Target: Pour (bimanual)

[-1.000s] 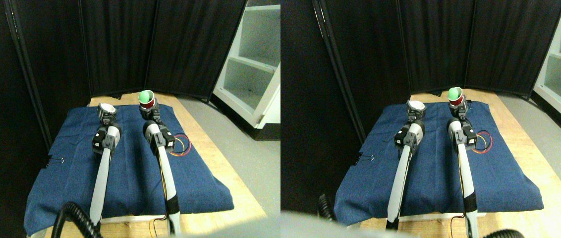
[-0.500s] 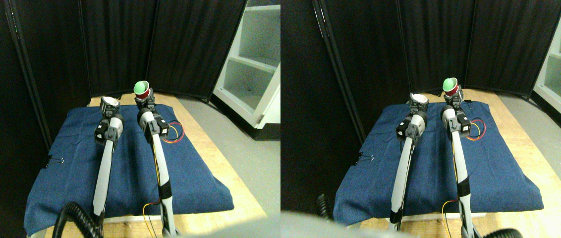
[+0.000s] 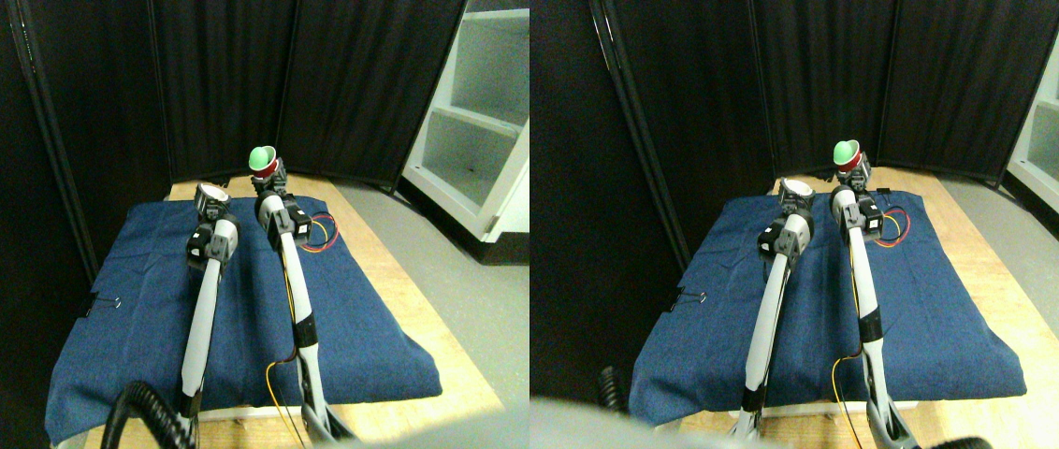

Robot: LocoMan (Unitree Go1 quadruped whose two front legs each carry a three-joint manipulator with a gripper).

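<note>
While raised, two cups: white cup [image 3: 210,195], green cup [image 3: 261,159].

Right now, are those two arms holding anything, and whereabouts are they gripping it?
Each carries a cup. The right tool holds the green cup at its lower part, by the red band. The left tool holds the white cup from below; the exact grip is too small to see.

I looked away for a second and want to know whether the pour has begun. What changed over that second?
The right hand has lifted the red cup with green contents and carried it left, closer to the white cup in the left hand, which drifted slightly right. Both arms stretched further forward. Nothing has spilled; the blue cloth lies as before.
</note>
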